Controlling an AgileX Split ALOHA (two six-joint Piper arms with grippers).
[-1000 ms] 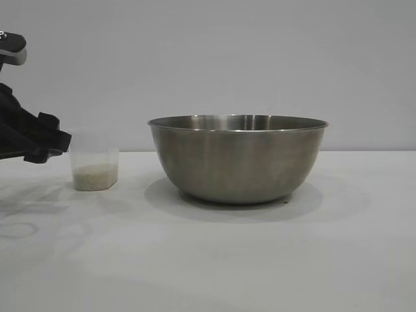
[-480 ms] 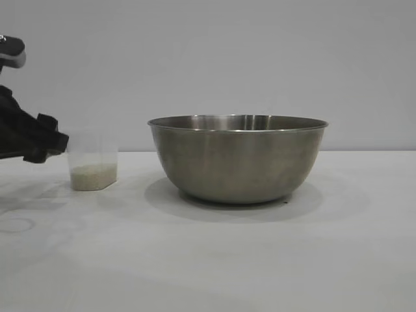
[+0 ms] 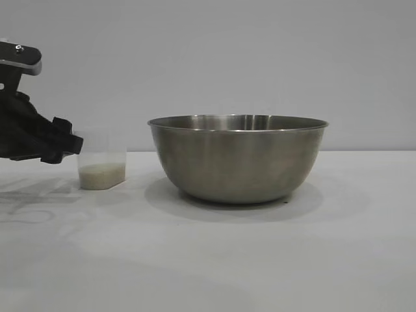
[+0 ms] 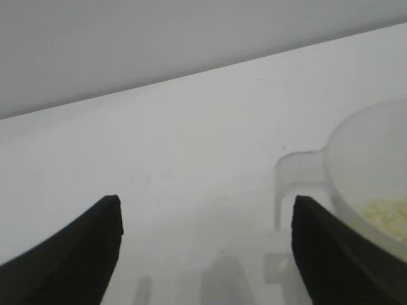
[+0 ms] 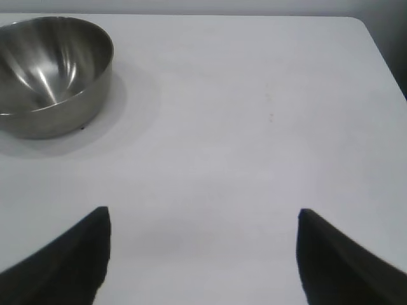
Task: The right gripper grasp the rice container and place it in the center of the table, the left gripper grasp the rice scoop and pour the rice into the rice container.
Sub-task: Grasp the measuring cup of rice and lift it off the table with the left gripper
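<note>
Roughly halfway, by my read: the rice container (image 3: pixel 238 158), a big brushed-steel bowl, already sat upright near the middle of the table (image 3: pixel 208 260), so the placing step looked done. The right gripper (image 5: pixel 202 254) hung well back from it, fingers spread with only bare tabletop between them, holding nothing. Scoop-and-pour was not done yet. The left gripper (image 4: pixel 206 244) was at the table's left edge in the exterior view, right up against the rice scoop (image 3: pixel 101 170), fingers spread; in its wrist view the scoop's loop handle (image 4: pixel 296 181) sat between the fingertips, closer to one, and no pinch was visible, so I judged it as not yet grasped. The scoop stood upright on the table, well left of the bowl and apart from it. Contents: a shallow layer of white rice (image 3: pixel 101 172) in the bottom of the translucent scoop; the bowl's interior looked empty in the right wrist view. Left to do: close on the handle, lift, carry over the rim, tip.
</note>
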